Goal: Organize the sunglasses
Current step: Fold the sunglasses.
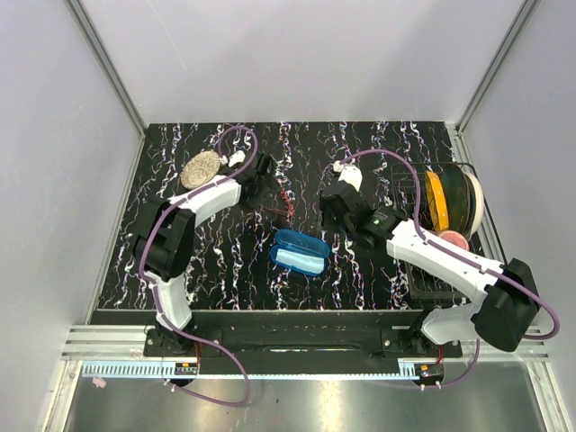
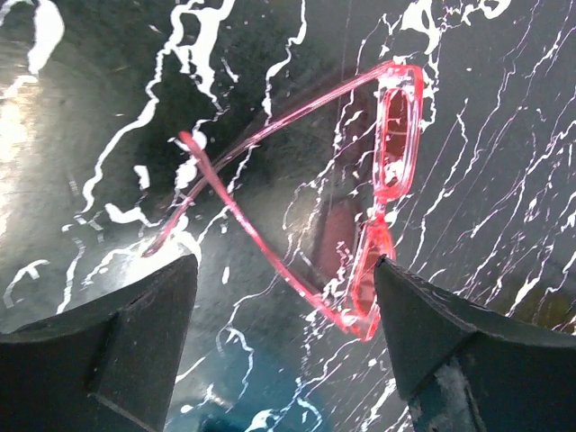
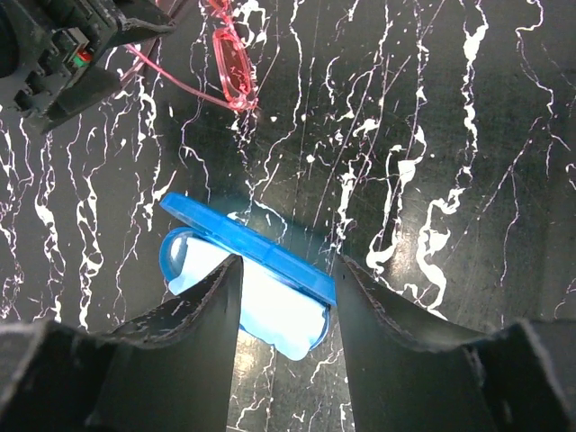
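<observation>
The sunglasses (image 2: 397, 135), with a thin pink frame and pink lenses, lie on the black marbled table, arms unfolded and crossing. My left gripper (image 2: 286, 263) hovers over them, open wide; its right fingertip (image 2: 389, 279) is close to one end of the frame, and nothing is gripped. From above, the sunglasses (image 1: 284, 203) lie just right of the left gripper (image 1: 267, 187). The blue case (image 3: 256, 241) lies open with a light blue cloth (image 3: 274, 310) inside. My right gripper (image 3: 289, 261) is open above it, holding nothing. The sunglasses (image 3: 232, 72) show beyond the case.
A wire basket (image 1: 409, 270) at the right edge holds a dark and yellow round object (image 1: 443, 202) and a pink thing (image 1: 451, 239). A beige round disc (image 1: 200, 168) lies at the back left. The case (image 1: 300, 245) sits mid-table between both arms.
</observation>
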`<action>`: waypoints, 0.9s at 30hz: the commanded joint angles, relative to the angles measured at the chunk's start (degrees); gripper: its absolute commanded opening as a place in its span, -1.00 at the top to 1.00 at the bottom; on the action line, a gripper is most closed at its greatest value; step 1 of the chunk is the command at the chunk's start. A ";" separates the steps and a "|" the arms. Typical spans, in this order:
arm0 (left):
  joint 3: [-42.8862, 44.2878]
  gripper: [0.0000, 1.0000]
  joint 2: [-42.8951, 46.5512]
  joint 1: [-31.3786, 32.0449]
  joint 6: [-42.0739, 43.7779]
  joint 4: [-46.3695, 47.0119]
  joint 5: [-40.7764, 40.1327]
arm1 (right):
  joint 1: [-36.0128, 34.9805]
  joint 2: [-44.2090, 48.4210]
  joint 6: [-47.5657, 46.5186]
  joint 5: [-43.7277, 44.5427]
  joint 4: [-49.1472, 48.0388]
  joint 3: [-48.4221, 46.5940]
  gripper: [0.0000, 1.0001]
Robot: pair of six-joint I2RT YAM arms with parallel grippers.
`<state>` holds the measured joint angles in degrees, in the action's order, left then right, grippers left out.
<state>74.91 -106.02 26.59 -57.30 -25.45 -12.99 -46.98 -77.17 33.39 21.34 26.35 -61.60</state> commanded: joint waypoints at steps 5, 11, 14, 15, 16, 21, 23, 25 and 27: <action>7.00 -0.56 -7.26 0.22 -7.04 1.63 3.85 | 2.95 0.79 -0.52 -0.95 0.19 -0.80 -0.03; 6.83 -0.20 -9.56 0.57 -8.53 1.63 4.82 | 4.61 1.84 -0.52 -1.22 0.19 0.61 -0.03; 6.03 -0.11 -9.65 0.57 -8.71 1.90 4.38 | 5.23 2.28 -0.34 -1.31 0.11 1.13 -0.03; 5.95 -0.08 -9.73 0.48 -8.53 1.90 4.21 | 5.41 2.37 -0.34 -1.39 0.11 1.31 -0.03; 6.03 -0.03 -9.82 0.48 -8.45 1.90 4.20 | 5.41 2.46 -0.43 -1.39 0.02 1.48 -0.03; 5.42 0.15 -10.00 0.57 -8.27 1.90 4.21 | 5.85 3.07 -0.17 -1.74 0.02 2.27 -0.03; 4.98 0.18 -10.08 0.66 -8.01 1.90 3.94 | 5.94 3.25 -0.08 -1.83 -0.24 2.54 -0.03; 4.89 0.19 -10.44 0.75 -7.57 1.90 3.94 | 6.02 3.60 0.01 -1.92 -0.24 2.80 -0.03; 4.98 0.21 -10.88 0.75 -7.13 1.72 3.85 | 6.02 3.86 0.27 -1.92 -0.33 3.07 -0.03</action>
<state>80.01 -116.14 27.07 -64.99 -24.69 -9.17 -41.45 -75.50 33.45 19.84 26.46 -59.02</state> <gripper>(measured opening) 0.405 0.513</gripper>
